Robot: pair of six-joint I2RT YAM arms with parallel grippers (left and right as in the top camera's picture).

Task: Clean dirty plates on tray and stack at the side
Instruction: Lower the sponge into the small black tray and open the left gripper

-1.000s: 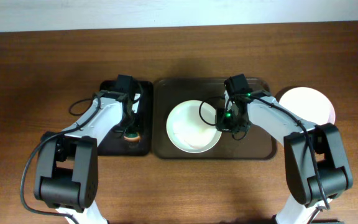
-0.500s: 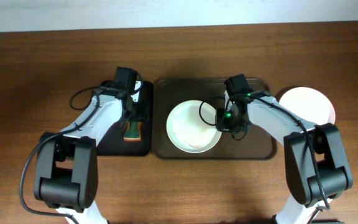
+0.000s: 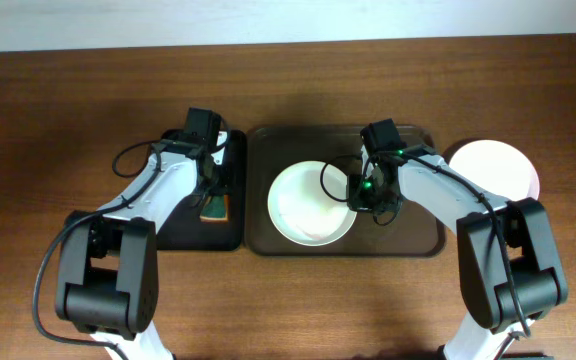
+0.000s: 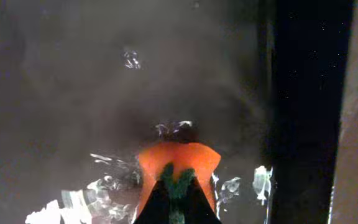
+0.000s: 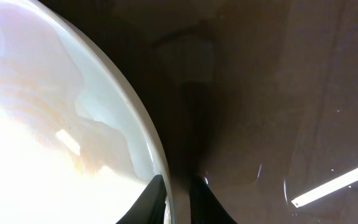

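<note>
A pale green-white plate [image 3: 303,205] lies on the left half of the dark brown tray [image 3: 418,235]. My right gripper [image 3: 358,197] is at its right edge. In the right wrist view the fingers [image 5: 178,199] are part open around the plate's [image 5: 42,124] rim, one inside and one outside, above the tray floor [image 5: 278,93]. A pale pink plate [image 3: 493,170] lies on the bare tabletop just right of the tray. My left gripper [image 3: 213,203] is shut on an orange and green sponge [image 3: 215,211] over the black tray. It shows the same in the left wrist view [image 4: 178,202], where the sponge [image 4: 178,158] is low at centre.
The narrower black tray [image 3: 183,235] sits against the brown tray's left side. Its wet floor [image 4: 73,93] fills the left wrist view, with foam patches near the sponge. Brown wood tabletop [image 3: 58,120] lies around both trays. Both arms' cables hang close to the trays.
My left gripper with the sponge has moved a little toward the back of the black tray. The right arm and the plates have not moved.
</note>
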